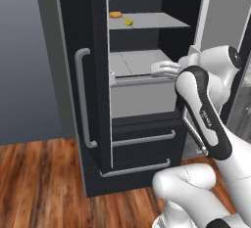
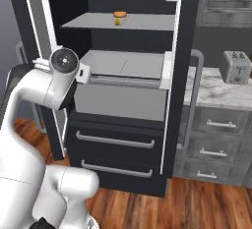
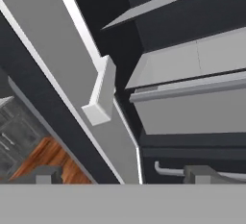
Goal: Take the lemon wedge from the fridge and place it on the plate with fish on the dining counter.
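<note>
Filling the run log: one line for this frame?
phase: approach | fridge: both doors open | lemon wedge: upper shelf, beside orange item | gripper: open, empty, below shelf

White glossy arm, black joint bands, rounded segments, grey cap.

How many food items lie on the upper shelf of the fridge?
2. The lemon wedge and a flat orange item lie close together on the upper shelf.
</note>
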